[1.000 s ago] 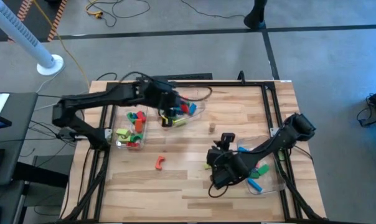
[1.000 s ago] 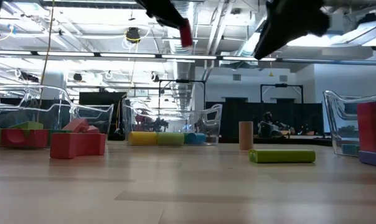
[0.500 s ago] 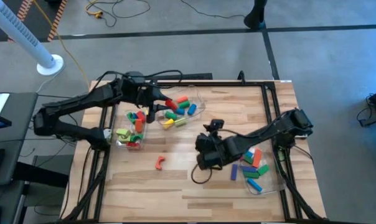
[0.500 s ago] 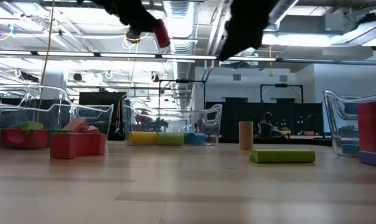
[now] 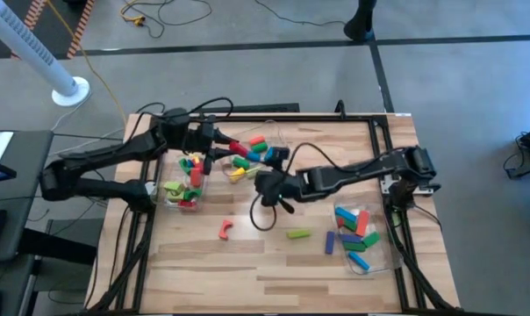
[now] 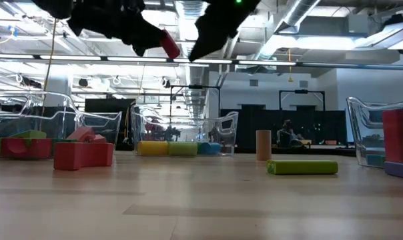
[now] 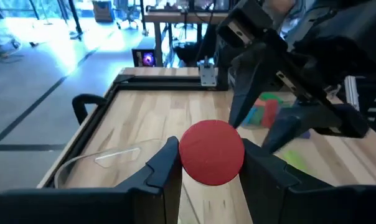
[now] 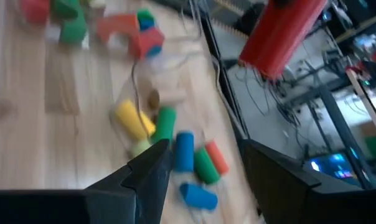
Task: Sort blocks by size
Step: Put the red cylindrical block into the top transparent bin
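Observation:
My left gripper [image 5: 224,144] is shut on a red cylinder [image 7: 211,152], high over the left end of the far clear bin [image 5: 278,156]; the cylinder also shows in the low view [image 6: 169,45] and the right wrist view [image 8: 281,30]. My right gripper [image 5: 269,188] is open and empty above mid-table, just right of that bin; the right wrist view [image 8: 203,171] looks down on the bin's blocks [image 8: 175,146]. A green cylinder [image 5: 298,233] and a red arch [image 5: 225,230] lie on the table. My left gripper pinches the red cylinder's round side [image 7: 187,155] between its two fingers. The fingers [image 7: 165,167] come about level from the table's left and lie along the cylinder, whose flat end faces the wrist. The cylinder is lifted clear, high above table and bin.
A clear bin of blocks [image 5: 184,183] stands at the left and another [image 5: 357,233] at the right edge. A small tan cylinder [image 6: 263,145] stands upright mid-table. The two grippers are close together over the far bin. The near half of the table has free room.
My left gripper has drawn back toward the table's left edge with the red cylinder, still lifted. My right gripper has swung from the right bin toward the far left, up to the far bin, uncovering the green cylinder on the table.

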`<state>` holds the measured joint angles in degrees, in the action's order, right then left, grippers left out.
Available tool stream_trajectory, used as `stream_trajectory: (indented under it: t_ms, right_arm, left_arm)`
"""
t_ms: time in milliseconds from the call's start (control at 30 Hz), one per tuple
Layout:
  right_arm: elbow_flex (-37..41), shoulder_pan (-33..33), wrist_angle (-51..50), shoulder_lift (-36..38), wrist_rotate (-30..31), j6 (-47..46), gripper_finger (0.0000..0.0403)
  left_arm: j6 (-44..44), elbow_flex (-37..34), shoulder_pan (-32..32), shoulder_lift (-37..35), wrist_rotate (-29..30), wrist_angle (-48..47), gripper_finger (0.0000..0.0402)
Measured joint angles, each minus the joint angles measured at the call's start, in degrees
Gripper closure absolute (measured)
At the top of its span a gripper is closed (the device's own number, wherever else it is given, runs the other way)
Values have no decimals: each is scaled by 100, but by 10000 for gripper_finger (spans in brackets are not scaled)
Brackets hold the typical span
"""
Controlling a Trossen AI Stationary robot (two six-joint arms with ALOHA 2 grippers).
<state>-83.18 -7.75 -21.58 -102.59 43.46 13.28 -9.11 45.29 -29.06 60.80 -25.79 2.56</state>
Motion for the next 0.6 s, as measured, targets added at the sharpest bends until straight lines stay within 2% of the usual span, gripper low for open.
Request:
stream_trajectory:
  t_ms: [233,367,500,600]
  right_arm:
    - [0,428,788,0,-706,438,169]
    - [0,625,1046,0,-876,493,176]
    - [0,788,1246,0,-1033,435,177]
    - [0,910,1273,0,-1419,329,167]
  left_arm:
    - [243,-449,-183,4,-278,918,276]
    - [390,-706,-262,4,-295,1509,276]
    - [369,-733,-317,3,-297,1538,276]
    - [324,-733,-317,4,-272,1518,276]
